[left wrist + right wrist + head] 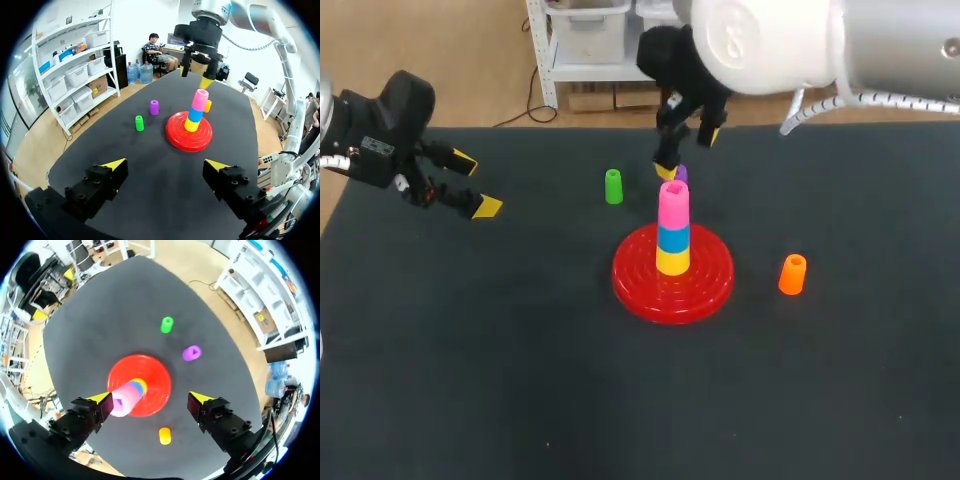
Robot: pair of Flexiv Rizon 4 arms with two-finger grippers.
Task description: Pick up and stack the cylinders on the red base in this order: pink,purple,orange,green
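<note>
Nearest the head camera, the right arm's white casing (pixel 770 40) hides part of the floor beyond the dark counter (pixel 520 380). The small purple plastic cylinder (pixel 681 173) is almost hidden behind the right gripper (pixel 688 150), which is held open and empty just above the pink plastic cylinder (pixel 672 200) already seated on the round red base (pixel 710 285). That pink cylinder could be clipped and knocked off if the gripper were swung toward the purple one without being lifted clear; the left gripper (pixel 475 183) is seen open and empty near the left edge.
</note>
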